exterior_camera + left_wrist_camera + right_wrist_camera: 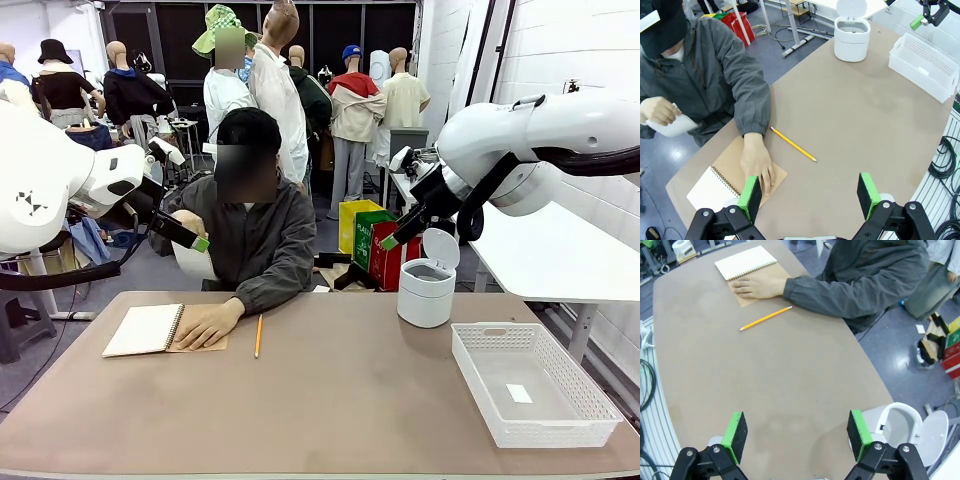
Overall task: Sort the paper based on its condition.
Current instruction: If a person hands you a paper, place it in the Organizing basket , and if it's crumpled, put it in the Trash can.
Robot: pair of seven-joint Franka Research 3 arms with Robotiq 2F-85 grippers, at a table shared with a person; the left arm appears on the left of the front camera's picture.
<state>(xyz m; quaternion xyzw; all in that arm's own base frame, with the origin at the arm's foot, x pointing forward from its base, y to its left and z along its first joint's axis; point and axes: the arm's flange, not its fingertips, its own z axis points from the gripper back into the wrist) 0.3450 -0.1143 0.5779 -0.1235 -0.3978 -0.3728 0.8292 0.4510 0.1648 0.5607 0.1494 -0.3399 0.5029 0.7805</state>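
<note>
Rounded white shells seen on left arm point(45, 170) and right arm point(545, 135); small black marking point(30, 203) printed on left shell; black cable point(492, 188) run along right arm. Black links, green pads point(750, 196), silver bolts noted on left gripper point(809, 195), right gripper point(797, 436). Grey jacket point(268, 240) with gathered cuffs worn by person point(285, 225).

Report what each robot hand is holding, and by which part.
Nothing is held. The left hand and the right hand both stand open and empty above the table.
</note>
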